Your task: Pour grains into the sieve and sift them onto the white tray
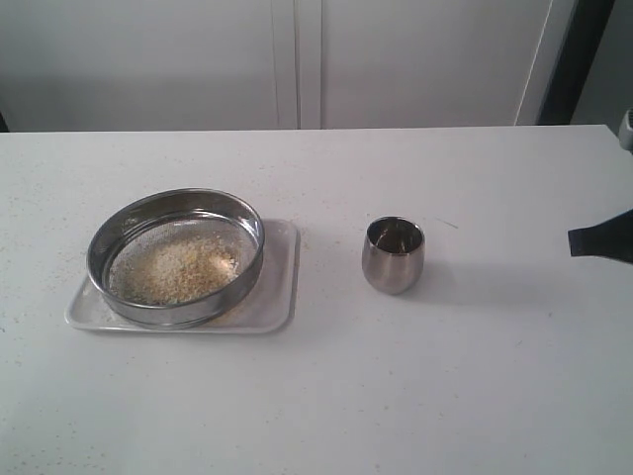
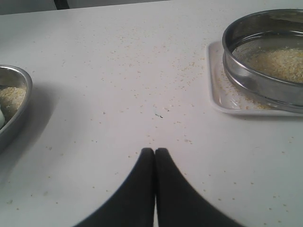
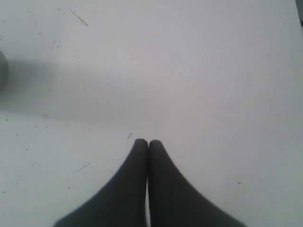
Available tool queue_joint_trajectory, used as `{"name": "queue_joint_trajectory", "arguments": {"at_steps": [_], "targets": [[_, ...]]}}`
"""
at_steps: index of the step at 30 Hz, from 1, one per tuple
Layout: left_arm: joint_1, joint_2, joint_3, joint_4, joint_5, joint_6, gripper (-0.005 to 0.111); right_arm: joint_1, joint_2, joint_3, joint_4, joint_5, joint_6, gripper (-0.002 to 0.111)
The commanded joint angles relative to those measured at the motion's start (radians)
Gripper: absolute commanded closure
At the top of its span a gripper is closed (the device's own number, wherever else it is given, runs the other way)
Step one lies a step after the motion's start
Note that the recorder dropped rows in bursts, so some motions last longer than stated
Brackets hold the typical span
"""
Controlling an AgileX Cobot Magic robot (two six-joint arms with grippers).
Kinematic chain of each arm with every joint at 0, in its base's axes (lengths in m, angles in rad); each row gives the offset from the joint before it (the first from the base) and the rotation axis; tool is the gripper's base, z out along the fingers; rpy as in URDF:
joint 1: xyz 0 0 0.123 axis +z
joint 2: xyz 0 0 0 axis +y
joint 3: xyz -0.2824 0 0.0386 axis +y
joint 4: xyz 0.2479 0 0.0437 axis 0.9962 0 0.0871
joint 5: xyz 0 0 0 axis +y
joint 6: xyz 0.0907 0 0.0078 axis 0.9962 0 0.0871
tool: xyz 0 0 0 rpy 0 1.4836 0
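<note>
A loose mix of tiny golden-yellow and whitish grains [image 1: 178, 267] lies in a low heap on the fine mesh floor of a wide, round, shallow stainless-steel sieve [image 1: 99, 265]. The sieve sits on a flat, rectangular white tray [image 1: 282, 282] with rounded corners. It covers most of the tray and leaves the right end and the front left corner bare. Sieve and white tray rest on the left half of a plain white tabletop [image 1: 445, 396].

To the right of the tray, apart from it, a small rounded steel cup [image 1: 393, 257] stands upright. Loose granules [image 2: 184, 66] are scattered over the tabletop near the tray, and some lie on the tray's bare edge. The left wrist view also catches the rim of a metal bowl [image 2: 19, 90] holding more yellowish grains, well apart from the tray.

The left gripper [image 2: 155, 152] has its two black fingers pressed together, clenched on nothing, over bare tabletop. The right gripper [image 3: 148, 142] is clenched and empty in the same way. In the exterior view it is a dark tip at the right edge, well apart from the cup.

Behind the table stand pale wall panels [image 1: 297, 59] with vertical seams. A dark strip [image 1: 588, 54] runs down the upper right corner.
</note>
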Motion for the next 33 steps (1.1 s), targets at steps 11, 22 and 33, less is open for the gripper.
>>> {"name": "queue_joint_trajectory", "arguments": {"at_steps": [11, 22, 33], "targets": [[-0.004, -0.005, 0.005, -0.088, -0.023, -0.046, 0.107, -0.006, -0.008, 0.009, 0.001, -0.006, -0.003, 0.108], [-0.004, -0.005, 0.005, -0.299, -0.231, -0.322, 0.107, -0.006, -0.008, 0.009, 0.001, -0.006, -0.003, 0.108], [-0.004, 0.085, -0.135, -0.124, -0.198, -0.398, 0.107, -0.006, -0.008, 0.009, 0.001, -0.006, -0.003, 0.108]]}}
